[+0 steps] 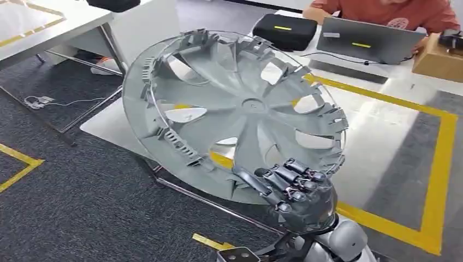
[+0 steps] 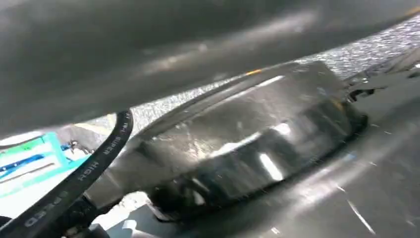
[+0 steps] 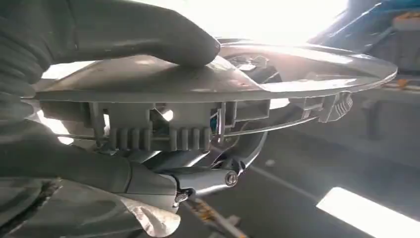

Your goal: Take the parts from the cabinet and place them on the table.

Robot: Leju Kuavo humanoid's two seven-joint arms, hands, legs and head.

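Note:
A large grey wheel cover hangs tilted above the near edge of the white table, its ribbed inner side facing me. My right hand grips its lower rim from below. In the right wrist view the thumb presses on the cover's smooth face, and the fingers wrap under the clip-lined rim. A blurred grey shape lies close to the lens in the left wrist view; no fingers can be made out there.
Yellow tape frames a zone on the table. At the back are a black case, an open laptop, a cardboard box and a person in orange. Another table stands far left over grey carpet.

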